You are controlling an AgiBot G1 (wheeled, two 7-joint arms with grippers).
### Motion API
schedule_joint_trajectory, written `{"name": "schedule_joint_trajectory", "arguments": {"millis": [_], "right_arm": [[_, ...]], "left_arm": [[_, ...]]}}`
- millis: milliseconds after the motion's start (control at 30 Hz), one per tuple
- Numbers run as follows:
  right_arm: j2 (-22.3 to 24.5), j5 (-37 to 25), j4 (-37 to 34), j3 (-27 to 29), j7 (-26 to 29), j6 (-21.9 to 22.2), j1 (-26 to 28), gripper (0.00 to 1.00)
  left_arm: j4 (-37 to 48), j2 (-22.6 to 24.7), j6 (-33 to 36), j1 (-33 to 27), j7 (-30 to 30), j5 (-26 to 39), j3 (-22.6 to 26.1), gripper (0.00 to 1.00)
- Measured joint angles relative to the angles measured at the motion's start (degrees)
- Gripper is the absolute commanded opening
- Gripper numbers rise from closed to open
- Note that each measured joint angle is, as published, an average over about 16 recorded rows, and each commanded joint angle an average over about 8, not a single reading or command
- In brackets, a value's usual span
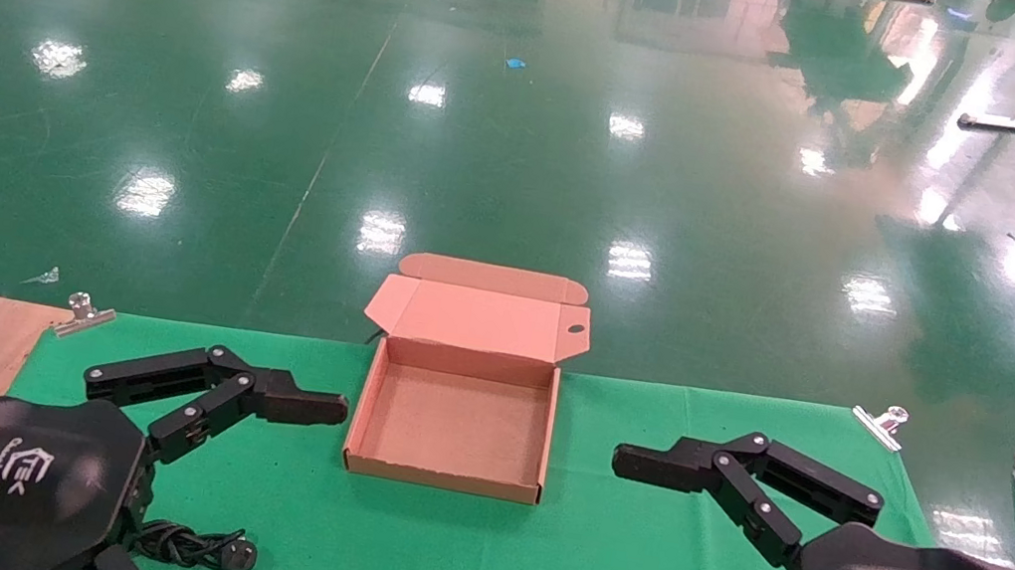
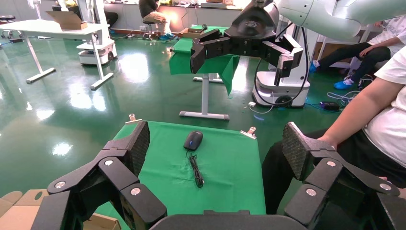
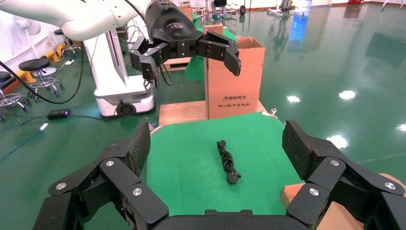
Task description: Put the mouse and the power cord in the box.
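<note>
The box (image 1: pixel 442 471) lies open at the middle of the green cloth, its lid folded back and nothing inside. My left gripper (image 1: pixel 318 409) hovers to its left and my right gripper (image 1: pixel 642 464) to its right, both pointing at the box. The left wrist view shows the left gripper (image 2: pixel 216 141) open and empty, with the mouse (image 2: pixel 193 140) and its thin wire (image 2: pixel 196 170) on the cloth well beyond it. My right gripper (image 3: pixel 216 143) is open and empty too, and the power cord (image 3: pixel 227 162) lies bundled on the cloth beyond it. The power cord (image 1: pixel 202 546) lies near the front left.
Metal clips (image 1: pixel 879 423) pin the cloth at the table's back corners. A tall cardboard carton (image 3: pixel 234 79) stands past the table's left end. A seated person (image 2: pixel 378 120) is beside the right end. The mouse is hidden under my right arm in the head view.
</note>
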Motion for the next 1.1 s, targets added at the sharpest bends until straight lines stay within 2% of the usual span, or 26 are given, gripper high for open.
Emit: {"name": "schedule_joint_trajectory", "arguments": {"millis": [467, 633, 867, 1100], "right_arm": [[0.1, -0.2, 0.0, 0.0, -0.1, 0.0, 0.1, 1.0], [0.9, -3.1, 0.2, -0.6, -0.5, -0.3, 1.9, 1.0], [1.0, -16.1, -0.9, -4.6, -3.3, -1.3, 8.0, 1.0], [-2.4, -37.3, -5.1, -12.5, -9.8, -2.3, 16.9, 1.0]], "left_arm": [[0.0, 0.0, 0.0, 0.0, 0.0, 0.0, 0.0, 1.0], [0.4, 0.5, 0.1, -1.5, -0.5, 1.9, 1.0, 1.0], [4.5, 3.6, 1.7, -8.0, -1.3, 10.8, 5.9, 1.0], [13.6, 9.0, 3.8, -18.3, 0.4, 25.7, 15.1, 1.0]]}}
